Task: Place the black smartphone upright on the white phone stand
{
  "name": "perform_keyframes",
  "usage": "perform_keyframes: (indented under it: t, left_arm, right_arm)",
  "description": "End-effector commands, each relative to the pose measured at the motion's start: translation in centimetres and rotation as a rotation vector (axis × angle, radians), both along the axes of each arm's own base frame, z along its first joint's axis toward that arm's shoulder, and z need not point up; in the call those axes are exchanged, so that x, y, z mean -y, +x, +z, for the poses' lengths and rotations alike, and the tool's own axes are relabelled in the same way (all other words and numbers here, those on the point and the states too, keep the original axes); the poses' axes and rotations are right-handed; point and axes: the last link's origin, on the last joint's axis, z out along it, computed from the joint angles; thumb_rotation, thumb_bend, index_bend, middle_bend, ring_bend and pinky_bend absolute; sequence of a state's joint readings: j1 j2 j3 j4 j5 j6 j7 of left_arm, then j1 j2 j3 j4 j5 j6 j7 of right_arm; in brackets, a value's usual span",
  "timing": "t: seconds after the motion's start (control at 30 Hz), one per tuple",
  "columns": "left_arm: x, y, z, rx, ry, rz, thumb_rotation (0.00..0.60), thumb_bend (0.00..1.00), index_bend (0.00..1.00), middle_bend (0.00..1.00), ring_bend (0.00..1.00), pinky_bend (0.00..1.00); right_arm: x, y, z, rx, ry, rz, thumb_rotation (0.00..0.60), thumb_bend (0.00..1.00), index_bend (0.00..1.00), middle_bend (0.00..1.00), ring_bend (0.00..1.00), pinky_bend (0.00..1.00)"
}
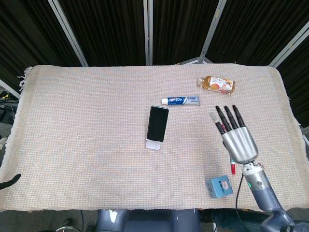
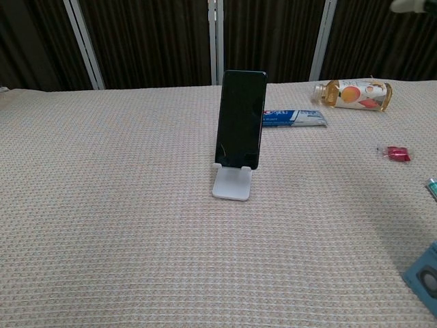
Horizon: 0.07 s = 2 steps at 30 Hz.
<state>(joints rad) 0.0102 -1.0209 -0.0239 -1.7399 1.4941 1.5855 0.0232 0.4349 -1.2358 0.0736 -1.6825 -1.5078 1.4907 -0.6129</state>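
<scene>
The black smartphone [image 2: 240, 119] stands upright with its lower edge in the lip of the white phone stand [image 2: 231, 184], well to the left of the right hand [image 1: 236, 137], which is raised off the cloth with fingers straight and apart, holding nothing. The placement looks done. The main risk I see is an arm sweeping back past the stand and tipping the leaning phone, or dragging the toothpaste tube [image 2: 293, 117] behind it into the stand.

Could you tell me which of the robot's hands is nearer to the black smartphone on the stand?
The right. The right hand hangs open to the right of the black smartphone, well clear of it. Only a dark tip at the table's near-left edge may be the left hand.
</scene>
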Motion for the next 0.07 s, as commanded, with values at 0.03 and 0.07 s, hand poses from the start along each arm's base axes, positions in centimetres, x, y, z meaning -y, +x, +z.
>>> perform_keyframes:
  t: [0.03, 0.07]
  left_arm:
    - [0.23, -0.06, -0.02, 0.007, 0.001, -0.004, 0.600, 0.00, 0.00, 0.00, 0.00, 0.00]
    - [0.30, -0.09, 0.02, 0.010, 0.001, -0.005, 0.600, 0.00, 0.00, 0.00, 0.00, 0.00]
  right_arm:
    - [-3.28, -2.52, 0.54, 0.138, 0.019, -0.141, 0.600, 0.00, 0.00, 0.00, 0.00, 0.00]
    - [-4.01, -3.08, 0.29, 0.161, 0.031, -0.164, 0.600, 0.00, 0.00, 0.00, 0.00, 0.00]
